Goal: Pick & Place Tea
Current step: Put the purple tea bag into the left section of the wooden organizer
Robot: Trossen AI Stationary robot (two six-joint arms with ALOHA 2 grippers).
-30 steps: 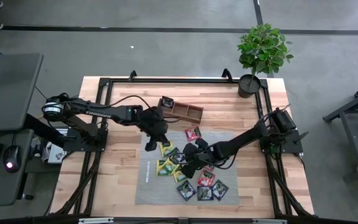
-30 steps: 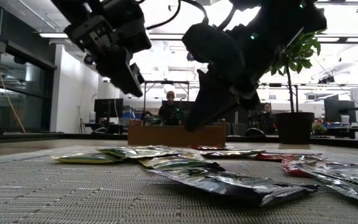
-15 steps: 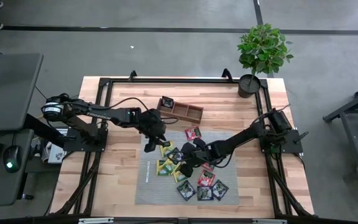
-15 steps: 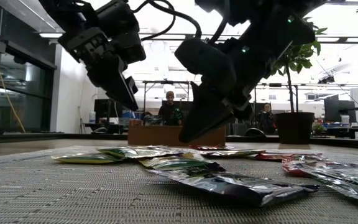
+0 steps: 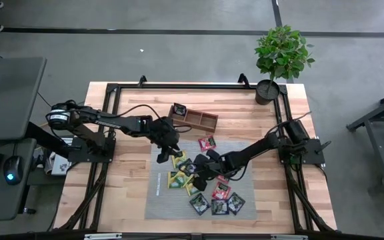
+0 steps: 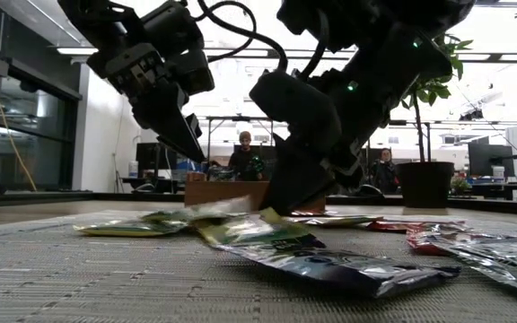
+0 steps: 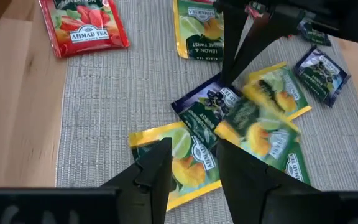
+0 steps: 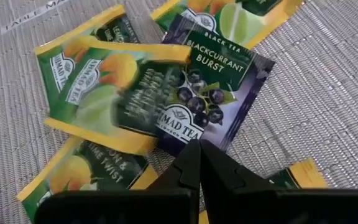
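Now, reading left to right from above: your left claw (image 5: 163, 155) hovers partly open and empty above the left side of the grey mat (image 5: 157, 200), over a yellow-green sachet (image 7: 178, 160). Mid-mat lies the tea (image 5: 191, 179), a loose overlapping heap, with a blackcurrant sachet (image 8: 205, 93) partly under yellow-green ones. Your right claw (image 5: 201, 177) is closed, its tips pressed down into that heap, gripping nothing that shows. Behind sits the wooden tray (image 5: 196, 118). For a clean pick, you probably need one sachet separated first, then lifted by a free edge.
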